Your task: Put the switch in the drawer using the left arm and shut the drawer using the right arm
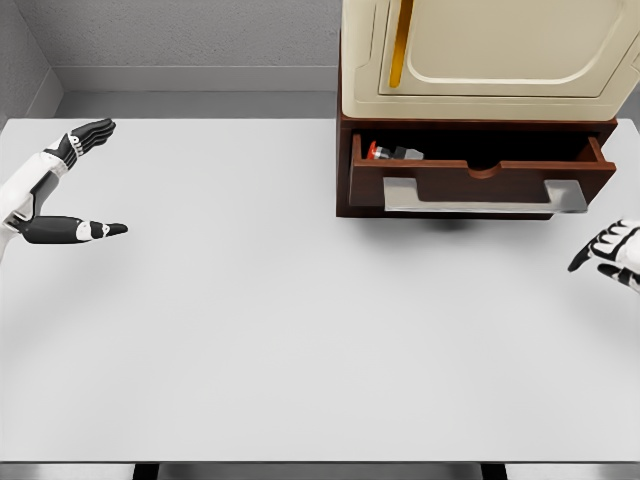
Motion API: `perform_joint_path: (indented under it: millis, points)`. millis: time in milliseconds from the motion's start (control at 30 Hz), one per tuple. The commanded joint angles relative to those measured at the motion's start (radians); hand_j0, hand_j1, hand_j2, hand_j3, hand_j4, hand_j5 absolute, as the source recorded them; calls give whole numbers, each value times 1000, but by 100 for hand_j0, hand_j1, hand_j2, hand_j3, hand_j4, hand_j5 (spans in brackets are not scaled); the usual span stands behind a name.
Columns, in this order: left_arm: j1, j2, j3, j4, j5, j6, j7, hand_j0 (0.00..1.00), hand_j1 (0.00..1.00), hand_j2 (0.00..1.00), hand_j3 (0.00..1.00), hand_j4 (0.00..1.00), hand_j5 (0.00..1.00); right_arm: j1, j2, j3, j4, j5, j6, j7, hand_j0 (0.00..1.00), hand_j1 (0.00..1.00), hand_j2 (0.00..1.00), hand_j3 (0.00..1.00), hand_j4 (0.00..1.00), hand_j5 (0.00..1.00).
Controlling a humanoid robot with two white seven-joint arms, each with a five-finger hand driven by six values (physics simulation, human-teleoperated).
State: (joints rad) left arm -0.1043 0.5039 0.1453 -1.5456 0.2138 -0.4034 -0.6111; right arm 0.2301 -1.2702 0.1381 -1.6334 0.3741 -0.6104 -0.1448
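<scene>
- On the far right of the table, the drawer stands open; the switch lies in its left end.
- Left hand hovers far left, fingers spread wide, holding nothing.
- Right hand shows at the right edge, fingers loosely spread, empty.

Simulated test bench rather than any lived-in room, judging by flat, textureless rendering throughout. Plain white counter filling most of the view, bare apart from one fixture. Grey speckled walls closing off the far side and the left, without windows or décor. At far right, a dark wooden cabinet with an open drawer, topped by a cream appliance-like box with a yellow strip.
</scene>
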Motion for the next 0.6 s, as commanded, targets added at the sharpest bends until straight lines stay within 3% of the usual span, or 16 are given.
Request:
perform_joint_path:
  millis: [0,167,433,567]
  points:
    - [0,1,0,-1,7,1,0,100,100,100,100,100,100,0,15,9,4,-4,0,1,53,53,53,53,53,53]
    - [8,1,0,-1,9,1,0,100,100,100,100,100,100,-11,112,11,-68,12,0,1,53,53,53,53,53,53]
    - [9,1,3,-1,7,1,0,100,100,100,100,100,100,-11,132,12,-128,17,0,1,51,51,51,51,51,51]
    - [8,1,3,-1,7,1,0,100,100,100,100,100,100,-28,198,12,-132,20,0,2,51,51,51,51,51,51]
